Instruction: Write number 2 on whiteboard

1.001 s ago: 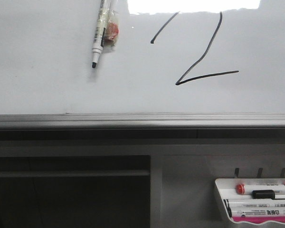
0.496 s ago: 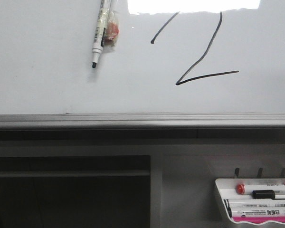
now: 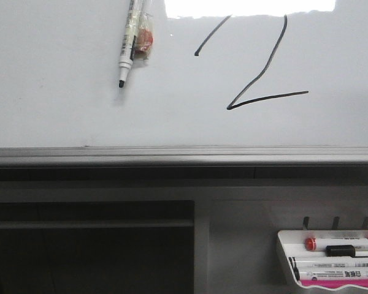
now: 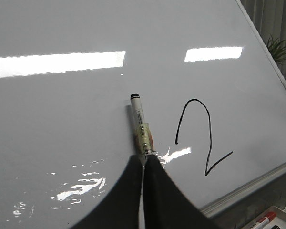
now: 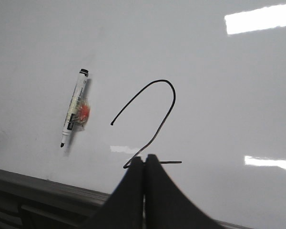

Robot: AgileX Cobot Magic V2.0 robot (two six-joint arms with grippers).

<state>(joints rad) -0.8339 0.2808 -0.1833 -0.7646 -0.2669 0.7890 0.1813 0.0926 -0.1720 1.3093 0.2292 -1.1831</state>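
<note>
Nearest, front view, at 5 o'clock: white marker tray (image 3: 284, 260) hung below the board, holding several markers (image 3: 335, 262). Barrels carry printed black characters, too small to read. One red cap, one black cap, pink strip along the tray's front.

Above the tray, the whiteboard's grey metal lower edge runs the full width. The whiteboard (image 3: 61, 110) fills the upper half, glossy, with a bright light reflection at 12 o'clock.

The number 2 (image 3: 267, 73) is drawn in thin black line at 1 o'clock on the board: hooked top, long diagonal, slanted base stroke.

Black marker (image 3: 127, 46) at 11 o'clock lies against the board, uncapped tip toward 6 o'clock, orange-red tape patch on the barrel. Label printing unreadable.

Left gripper (image 4: 144, 164): dark fingers pressed together, holding nothing.

Right gripper (image 5: 144, 164): fingers closed against each other, holding nothing, just in front of the 2's base stroke.
</note>
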